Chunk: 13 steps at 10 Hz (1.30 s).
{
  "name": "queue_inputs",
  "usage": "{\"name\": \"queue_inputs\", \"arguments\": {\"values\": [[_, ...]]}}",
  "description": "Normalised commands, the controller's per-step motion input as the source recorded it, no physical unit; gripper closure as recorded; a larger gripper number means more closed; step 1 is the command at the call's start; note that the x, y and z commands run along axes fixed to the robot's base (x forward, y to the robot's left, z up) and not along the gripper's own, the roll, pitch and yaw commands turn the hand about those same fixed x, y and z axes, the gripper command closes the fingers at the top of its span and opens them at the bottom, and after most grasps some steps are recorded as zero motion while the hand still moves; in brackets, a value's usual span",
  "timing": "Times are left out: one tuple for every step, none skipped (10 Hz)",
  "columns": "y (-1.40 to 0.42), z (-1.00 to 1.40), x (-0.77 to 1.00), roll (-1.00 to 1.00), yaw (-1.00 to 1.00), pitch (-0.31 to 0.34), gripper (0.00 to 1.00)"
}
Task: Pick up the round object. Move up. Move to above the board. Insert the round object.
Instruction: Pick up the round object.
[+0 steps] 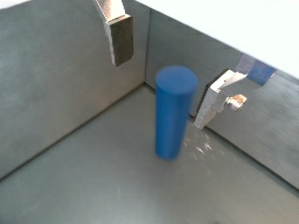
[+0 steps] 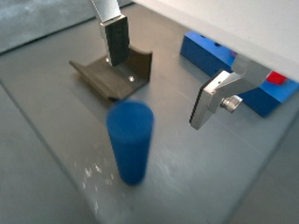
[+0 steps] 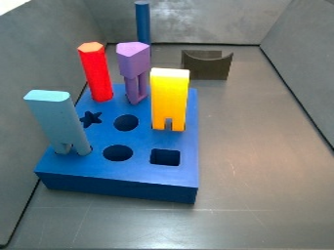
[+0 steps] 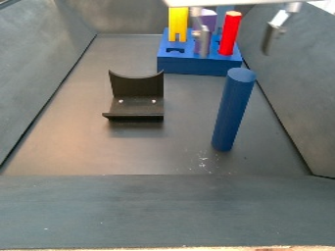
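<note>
The round object (image 1: 173, 112), a medium-blue cylinder, stands upright on the grey floor near a corner of the walls. It also shows in the wrist view (image 2: 128, 140) and in both side views (image 3: 141, 20) (image 4: 232, 108). My gripper (image 1: 167, 68) hangs open above it, with one finger on each side of its top and neither touching it. Both fingers show at the upper edge of a side view. The board (image 3: 117, 168), a thick dark-blue block, lies apart from the cylinder (image 4: 197, 61) (image 2: 219, 59).
In the board stand a red peg (image 3: 93, 70), a purple peg (image 3: 133, 70), a yellow peg (image 3: 169, 98) and a light-blue peg (image 3: 58, 119). The dark fixture (image 4: 133, 95) (image 2: 114, 77) sits on the floor beside the cylinder. Grey walls close in the floor.
</note>
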Motion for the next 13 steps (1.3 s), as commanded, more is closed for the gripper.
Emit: {"name": "queue_inputs", "arguments": {"values": [[0.49, -0.11, -0.29, -0.12, -0.02, -0.024, 0.00], [0.45, -0.10, 0.00, -0.18, 0.00, -0.033, 0.00], [0.40, -0.13, 0.20, -0.33, -0.01, -0.104, 0.00], [0.29, -0.16, 0.24, -0.38, -0.04, -0.179, 0.00], [0.23, -0.19, 0.18, -0.39, -0.05, -0.244, 0.00], [0.10, -0.17, 0.01, -0.26, 0.00, -0.200, 0.00], [0.00, -0.22, 0.02, -0.21, 0.00, -0.176, 0.00], [0.00, -0.35, 0.00, -0.18, 0.00, -0.191, 0.00], [0.00, -0.47, 0.00, -0.16, 0.00, -0.197, 0.00], [0.00, -0.56, 0.00, -0.15, 0.00, -0.206, 0.00], [0.00, -0.47, 0.07, -0.14, 0.00, -0.174, 0.00], [0.00, -0.34, 0.11, -0.12, 0.00, -0.147, 0.00], [0.00, -0.30, 0.15, -0.11, 0.00, -0.124, 0.00]]}}
